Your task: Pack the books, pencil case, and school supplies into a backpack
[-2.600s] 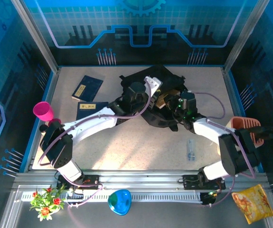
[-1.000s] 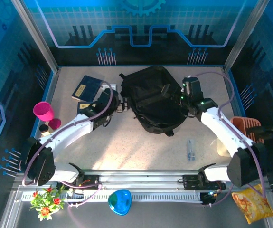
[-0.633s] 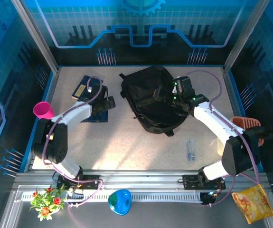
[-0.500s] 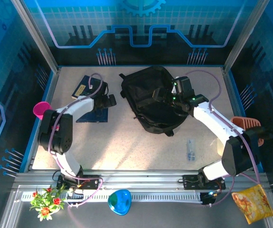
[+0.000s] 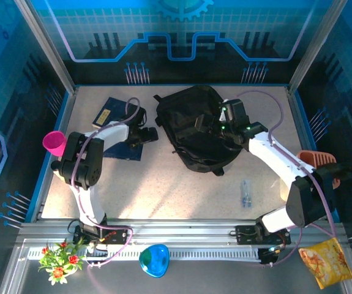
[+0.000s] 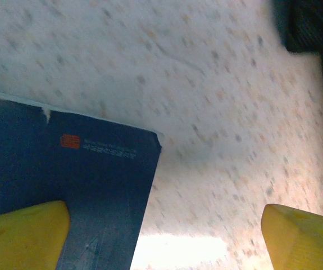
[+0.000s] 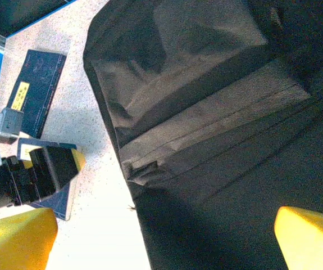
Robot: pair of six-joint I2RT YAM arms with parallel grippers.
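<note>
Left gripper (image 5: 145,133) was shifted from the backpack (image 5: 188,110) to a navy book (image 6: 94,180) just left of it; jaws are spread wide, nothing gripped. Right gripper (image 5: 204,125) is held open over the backpack.

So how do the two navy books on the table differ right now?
The far book lies uncovered with its gold label showing; the near book is partly under the left gripper and shows just part of its gold label and a small red mark with print. The far book sits closer to the back edge; the near book lies closer to the arms. Both are thin, navy, flat on the table and outside the backpack.
</note>
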